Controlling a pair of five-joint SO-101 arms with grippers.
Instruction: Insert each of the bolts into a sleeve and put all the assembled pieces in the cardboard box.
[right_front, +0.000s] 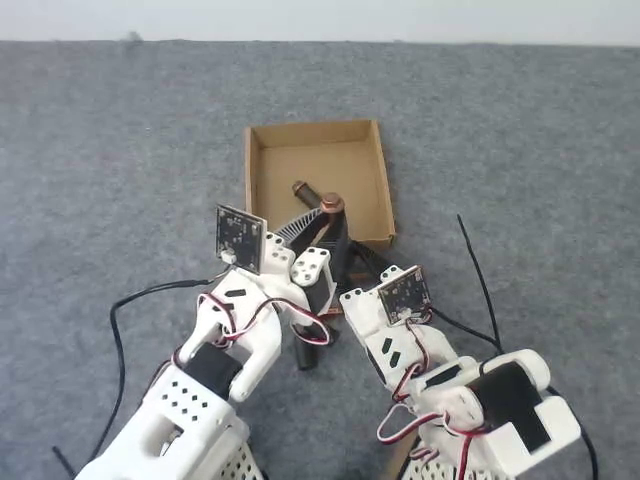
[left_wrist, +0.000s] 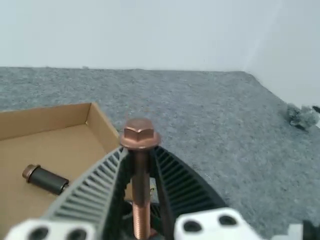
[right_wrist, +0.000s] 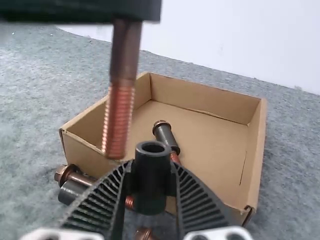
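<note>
My left gripper (left_wrist: 139, 154) is shut on a copper bolt (left_wrist: 138, 137) and holds it upright, head up, by the cardboard box's (right_front: 370, 160) near edge. In the right wrist view the bolt's threaded end (right_wrist: 118, 122) hangs just above and a little beside the open mouth of a black sleeve (right_wrist: 151, 175). My right gripper (right_wrist: 151, 167) is shut on that upright sleeve. One assembled piece (right_wrist: 165, 134) lies inside the box (right_wrist: 255, 130). From above, the bolt head (right_front: 331, 204) shows over the left gripper (right_front: 330, 220), with the right gripper (right_front: 364, 260) close beside it.
Outside the box's near wall lie a loose bolt (right_wrist: 69, 175) and a dark sleeve (right_wrist: 75, 193). Another bolt head (right_wrist: 143, 233) peeks out under my right gripper. Grey carpet (right_front: 520, 150) spreads on all sides. Cables trail beside both arms.
</note>
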